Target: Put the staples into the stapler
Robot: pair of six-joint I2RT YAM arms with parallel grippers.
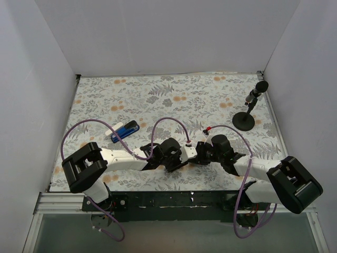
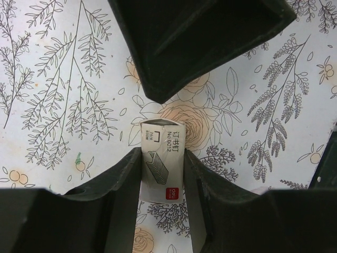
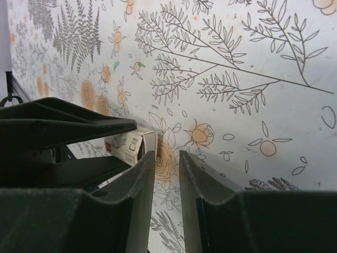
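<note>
My left gripper (image 2: 162,159) is shut on a small white staples box (image 2: 160,145), with a finger on each long side. The box is held low over the flowered table cover, and no loose staples show. In the right wrist view the box (image 3: 135,143) shows its open end just left of my right gripper (image 3: 167,155). That gripper's jaws stand a narrow gap apart with nothing between them. From above, both grippers meet near the table's front middle, left gripper (image 1: 185,154) facing right gripper (image 1: 203,153). The blue stapler (image 1: 125,130) lies apart at the left.
A black microphone stand (image 1: 245,120) stands at the right rear of the table. White walls close in the left, back and right sides. Purple cables arch over both arms. The black front rail (image 1: 168,200) runs along the near edge.
</note>
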